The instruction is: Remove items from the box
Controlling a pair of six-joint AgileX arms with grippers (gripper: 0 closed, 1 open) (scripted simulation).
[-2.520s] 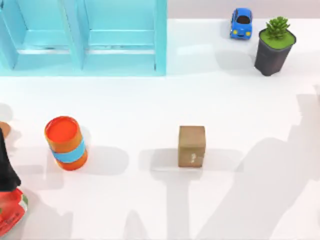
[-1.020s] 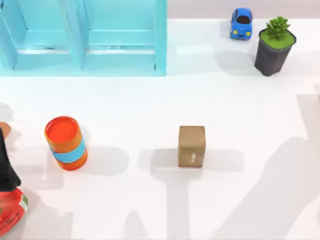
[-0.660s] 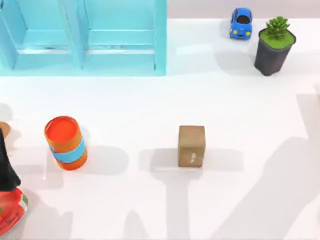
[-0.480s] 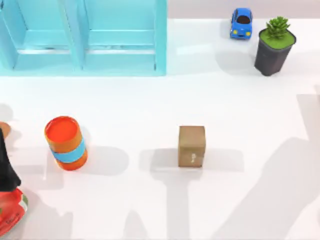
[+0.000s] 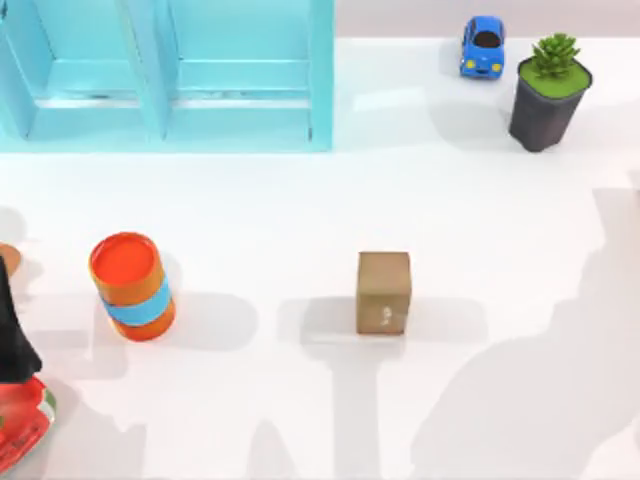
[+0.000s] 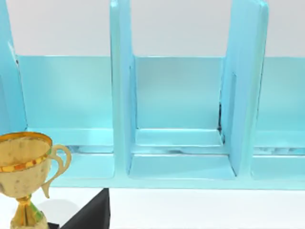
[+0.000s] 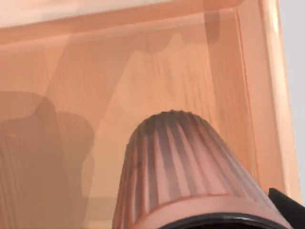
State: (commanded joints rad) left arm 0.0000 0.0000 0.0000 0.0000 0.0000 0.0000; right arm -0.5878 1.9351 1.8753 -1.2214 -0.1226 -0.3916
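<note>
So my right claw (image 7: 288, 205) is holding the brown cup (image 7: 186, 171), close enough that the ribbed side is basically in the wrist cam's face. All I get of the claw itself is a dark sliver beside the cup's rim, but it's closed on the cup. Around the cup, going outward from the claw, are the peach walls of the box (image 7: 267, 71). The cup is up off the floor of it, near one side wall, so I figure the claw already has it and is lifting it out. Well apart from the claw, the tan block (image 5: 384, 290) sits out on the open table (image 5: 300, 200), which I read as done. The orange barrel (image 5: 131, 286) farther off isn't my job. My left arm (image 5: 12, 330) idles at the table's left edge, facing the turquoise shelf (image 6: 181, 157) and a gold trophy (image 6: 24, 167); can't tell that claw's state.
</note>
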